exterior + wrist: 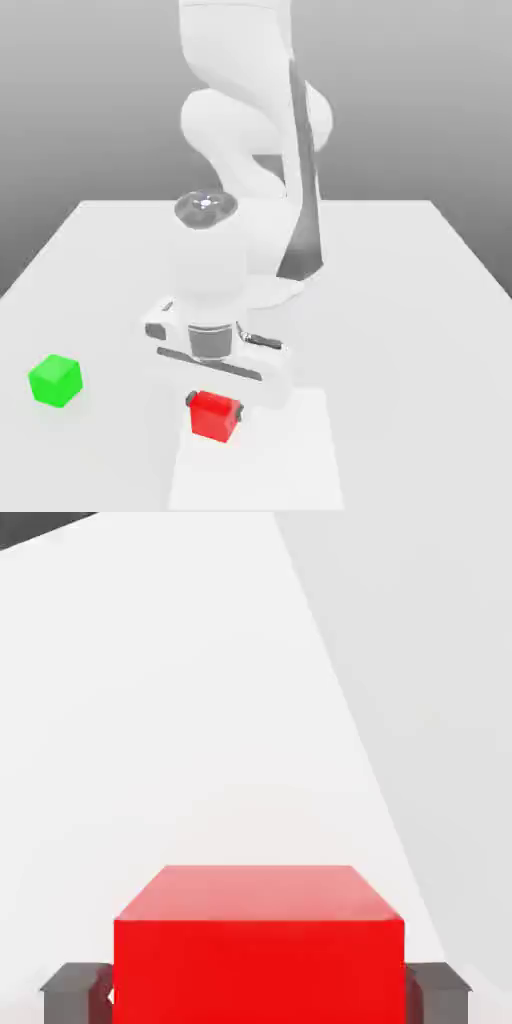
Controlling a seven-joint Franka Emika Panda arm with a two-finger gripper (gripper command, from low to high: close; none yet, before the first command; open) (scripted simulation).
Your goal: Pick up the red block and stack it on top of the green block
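While the green block (56, 380) sits off to the exterior view's left, the gripper (215, 406) has the red block (214, 416) pinched between its fingers (438, 994), no readable labels.

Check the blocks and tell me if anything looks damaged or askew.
Nothing stands out: the red cube-shaped block sits between the jaws, and the bright green block looks whole.
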